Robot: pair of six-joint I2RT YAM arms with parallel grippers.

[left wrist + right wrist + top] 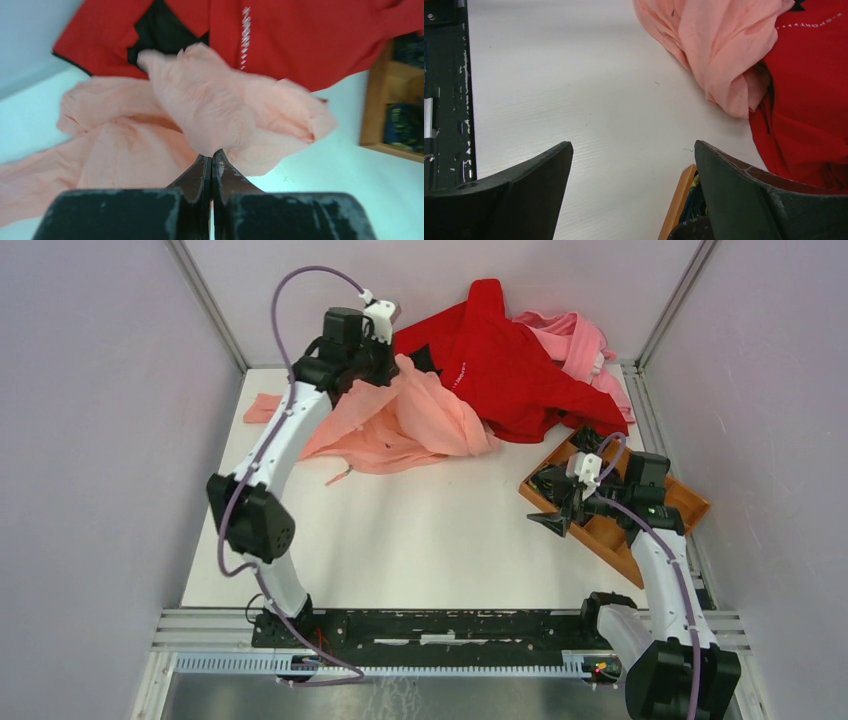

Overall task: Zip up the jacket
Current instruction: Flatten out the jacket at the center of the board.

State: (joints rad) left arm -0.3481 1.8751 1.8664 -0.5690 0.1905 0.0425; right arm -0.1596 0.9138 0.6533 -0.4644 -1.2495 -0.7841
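Bright, even light, faint soft shadows, jacket [210, 115] blurred in left wrist view

The left arm [285, 430] reaches far out from its base, its elbow bent low by the left side and its white forearm rising toward the back. The left tool [212, 152] is clamped tight, fingers pressed together on a fold of the jacket [200, 110]. The right arm [665, 570] is folded close to its base, wrist turned inward. The right tool [634, 147] has its fingers spread wide apart, well above the surface [574, 100].
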